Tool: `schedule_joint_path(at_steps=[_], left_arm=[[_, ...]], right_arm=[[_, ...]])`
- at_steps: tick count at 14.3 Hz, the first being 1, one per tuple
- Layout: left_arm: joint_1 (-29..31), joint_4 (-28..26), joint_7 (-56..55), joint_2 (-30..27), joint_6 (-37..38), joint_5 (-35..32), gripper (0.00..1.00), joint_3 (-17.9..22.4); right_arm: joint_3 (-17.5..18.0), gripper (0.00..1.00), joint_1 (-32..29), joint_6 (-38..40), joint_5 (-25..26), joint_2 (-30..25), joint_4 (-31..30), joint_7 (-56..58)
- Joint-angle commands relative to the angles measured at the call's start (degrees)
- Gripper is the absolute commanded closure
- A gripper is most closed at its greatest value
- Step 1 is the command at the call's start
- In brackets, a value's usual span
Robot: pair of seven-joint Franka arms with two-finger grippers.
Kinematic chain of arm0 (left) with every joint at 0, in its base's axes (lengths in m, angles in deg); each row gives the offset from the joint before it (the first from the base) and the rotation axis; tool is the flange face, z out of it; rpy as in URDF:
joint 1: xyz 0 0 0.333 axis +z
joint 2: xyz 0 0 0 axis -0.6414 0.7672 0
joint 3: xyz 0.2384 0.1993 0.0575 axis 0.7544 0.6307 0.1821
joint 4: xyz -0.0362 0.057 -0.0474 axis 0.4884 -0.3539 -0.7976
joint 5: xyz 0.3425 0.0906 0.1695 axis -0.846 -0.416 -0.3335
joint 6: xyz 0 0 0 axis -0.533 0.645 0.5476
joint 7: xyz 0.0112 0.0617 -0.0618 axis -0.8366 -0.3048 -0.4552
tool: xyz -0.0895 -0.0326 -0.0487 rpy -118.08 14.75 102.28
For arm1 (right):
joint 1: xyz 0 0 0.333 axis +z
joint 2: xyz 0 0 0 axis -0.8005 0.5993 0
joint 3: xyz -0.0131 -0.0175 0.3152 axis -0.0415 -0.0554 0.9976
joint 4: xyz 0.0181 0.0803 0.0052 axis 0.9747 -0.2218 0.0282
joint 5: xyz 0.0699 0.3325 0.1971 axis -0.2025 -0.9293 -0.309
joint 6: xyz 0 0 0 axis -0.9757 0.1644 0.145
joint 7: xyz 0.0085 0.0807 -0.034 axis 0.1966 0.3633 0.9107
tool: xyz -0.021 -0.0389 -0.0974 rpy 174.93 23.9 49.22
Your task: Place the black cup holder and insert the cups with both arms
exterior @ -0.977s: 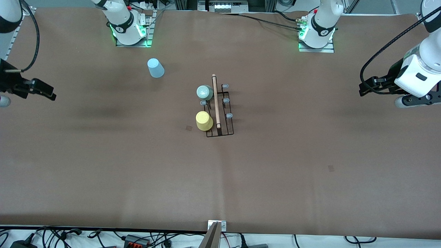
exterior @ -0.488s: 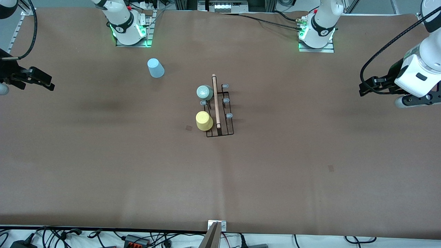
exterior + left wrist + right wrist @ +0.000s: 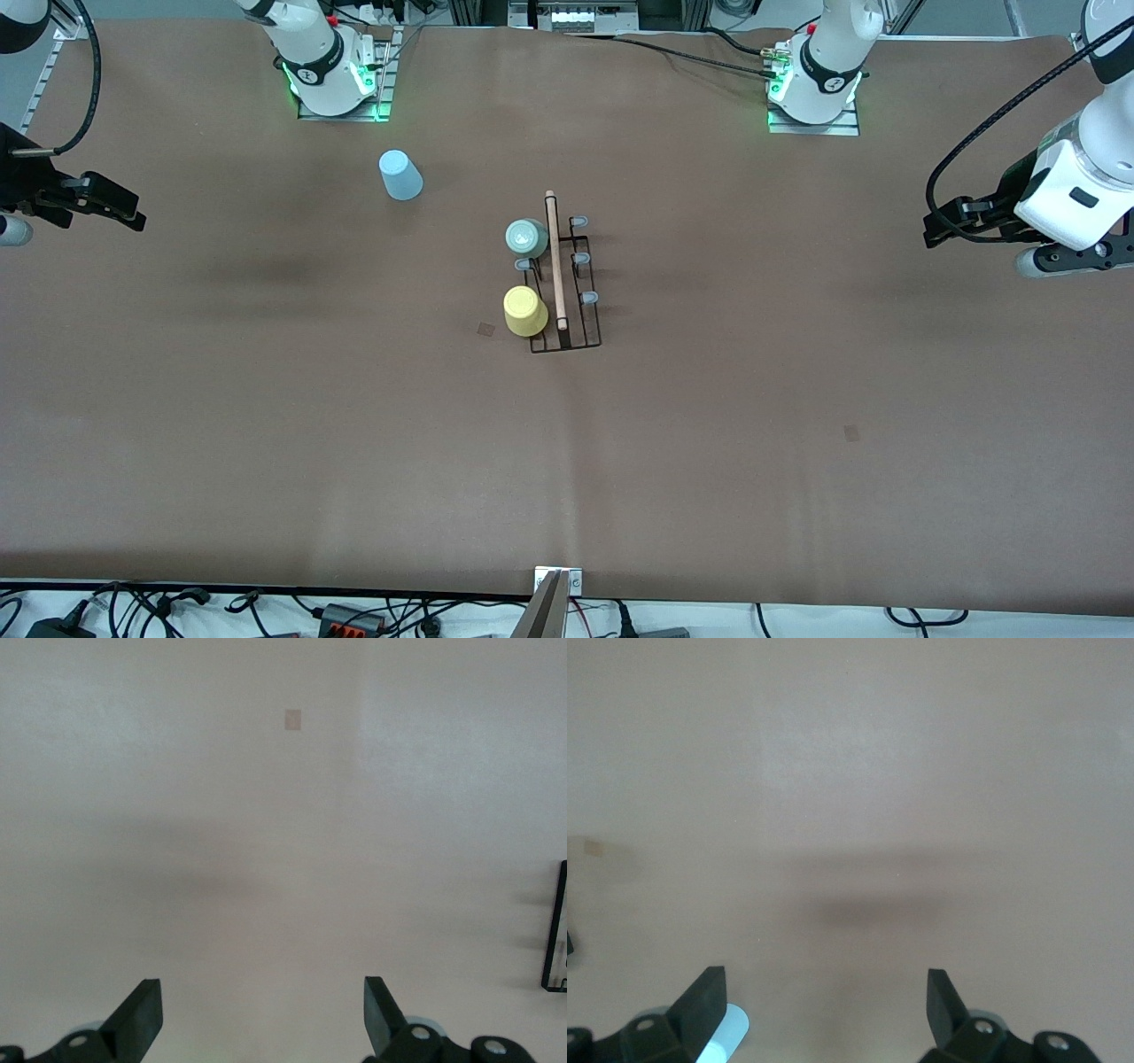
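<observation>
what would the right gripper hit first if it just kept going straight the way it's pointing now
Probably just bare table. The right gripper, open and empty, hangs over the right arm's end; its wrist view shows only brown surface ahead. The light blue cup looks off that line, though depth is unclear.

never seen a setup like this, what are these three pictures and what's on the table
These show two white robot arms at a brown table. The wide picture comes from a high camera facing them. The other two come from cameras on each arm's wrist, looking down past its two black fingers. The left hand and the right hand are both open, hold nothing, and hang over bare table at opposite ends. Mid-table stands a black cup holder, with a sage green cup and a yellow cup upside down on its prongs. A light blue cup sits on the table toward the right arm's base.
</observation>
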Motion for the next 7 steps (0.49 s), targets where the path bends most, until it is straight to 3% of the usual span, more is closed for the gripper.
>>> schedule_joint_path(at_steps=[1, 7], left_arm=[[0.0, 0.0, 0.5, -0.7, 0.0, 0.8, 0.00, 0.1], [0.1, 0.0, 0.6, -0.7, 0.0, 0.8, 0.00, 0.2]], right_arm=[[0.2, 0.00, 0.0, -0.8, 0.4, -1.1, -1.4, 0.5], [0.2, 0.00, 0.0, -1.3, 0.5, -1.2, -1.4, 0.5]])
